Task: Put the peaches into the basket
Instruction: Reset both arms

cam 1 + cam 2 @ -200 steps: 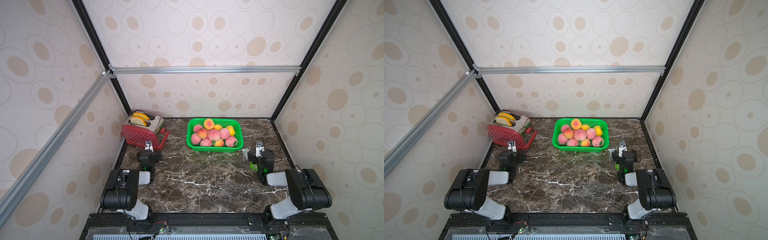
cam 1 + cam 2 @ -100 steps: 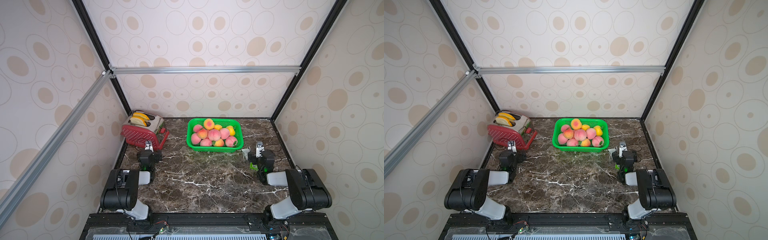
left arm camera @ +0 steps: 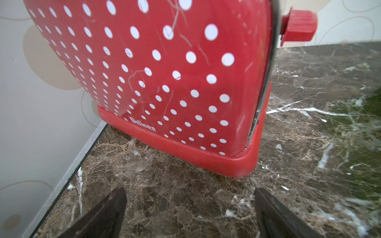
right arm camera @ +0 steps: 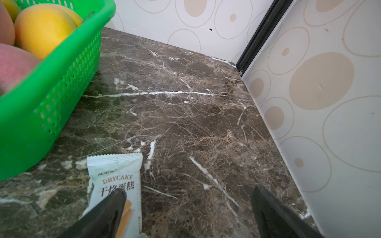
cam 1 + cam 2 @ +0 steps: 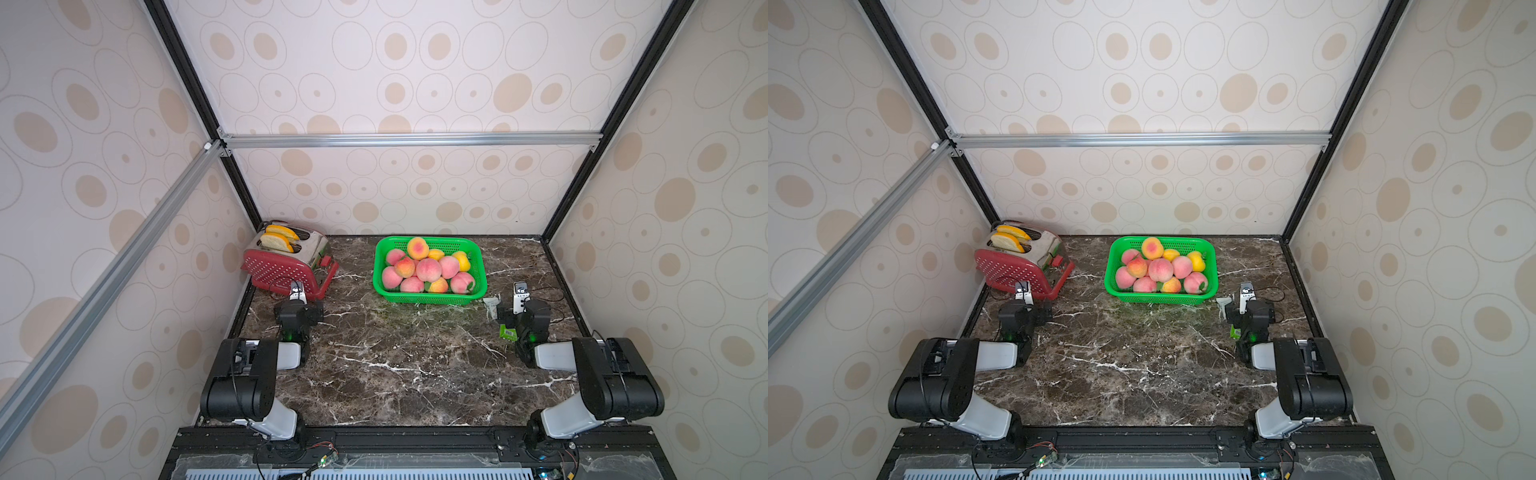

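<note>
In the far basket [image 5: 428, 297] lie all the peaches [image 5: 428, 269] in view; left gripper [image 3: 189, 212] and right gripper [image 4: 188, 212] gape empty

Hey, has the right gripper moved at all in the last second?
Yes, slightly. The right gripper sits just off the near right corner of the green basket, jaws open.

"Belinee" on toaster [image 3: 165, 72] base; "DRYCAKE" above Chinese characters on snack packet [image 4: 115, 171]
</note>
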Controlling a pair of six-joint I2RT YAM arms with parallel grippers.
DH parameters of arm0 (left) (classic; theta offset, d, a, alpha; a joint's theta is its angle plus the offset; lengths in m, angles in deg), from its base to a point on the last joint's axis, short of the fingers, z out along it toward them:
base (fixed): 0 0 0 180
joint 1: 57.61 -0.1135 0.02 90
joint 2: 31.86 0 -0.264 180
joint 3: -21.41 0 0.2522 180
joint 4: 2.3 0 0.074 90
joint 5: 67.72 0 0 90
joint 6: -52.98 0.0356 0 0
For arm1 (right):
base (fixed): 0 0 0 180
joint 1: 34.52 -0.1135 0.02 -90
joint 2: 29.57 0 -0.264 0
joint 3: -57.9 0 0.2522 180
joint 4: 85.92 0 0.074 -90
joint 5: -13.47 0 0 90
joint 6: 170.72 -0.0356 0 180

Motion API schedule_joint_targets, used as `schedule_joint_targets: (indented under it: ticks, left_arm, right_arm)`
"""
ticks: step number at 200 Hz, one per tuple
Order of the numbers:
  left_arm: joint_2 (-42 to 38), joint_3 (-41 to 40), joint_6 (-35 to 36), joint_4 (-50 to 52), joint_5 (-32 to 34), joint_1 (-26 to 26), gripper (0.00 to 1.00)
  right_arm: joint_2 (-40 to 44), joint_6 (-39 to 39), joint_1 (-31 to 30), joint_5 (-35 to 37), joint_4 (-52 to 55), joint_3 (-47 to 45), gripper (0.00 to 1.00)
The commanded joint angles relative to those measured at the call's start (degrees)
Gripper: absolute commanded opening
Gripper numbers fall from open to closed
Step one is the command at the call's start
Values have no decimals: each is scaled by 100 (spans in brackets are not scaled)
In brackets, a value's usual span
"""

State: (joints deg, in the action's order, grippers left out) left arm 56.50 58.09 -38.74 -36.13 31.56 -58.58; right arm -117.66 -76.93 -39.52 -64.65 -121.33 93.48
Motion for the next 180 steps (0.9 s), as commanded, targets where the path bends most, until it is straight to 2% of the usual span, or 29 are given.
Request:
schedule_joint_targets:
  ticks: [1, 25, 47, 66, 157, 168, 180]
  left_arm:
    - [5, 158, -66, -16, 15, -4, 99]
    - [5, 160, -66, -13, 9, -7, 99]
    - [6, 160, -66, -13, 12, -8, 99]
    - [5, 160, -66, -13, 9, -2, 99]
    - [2, 160, -66, -19, 5, -13, 99]
    - [-15, 108, -166, -100, -459, -203, 99]
    - [1, 137, -101, -70, -566, -212, 99]
  right_arm:
    - [-5, -163, 98, 6, 112, 104, 100]
    - [57, -481, 159, 611, -367, -186, 100]
    - [98, -588, 280, 474, -381, -239, 100]
    - [54, -494, 276, 302, 57, 17, 100]
    - [27, -374, 265, 31, 241, 138, 100]
    - [20, -374, 271, 29, 232, 138, 100]
    - [24, -377, 267, 34, 232, 131, 100]
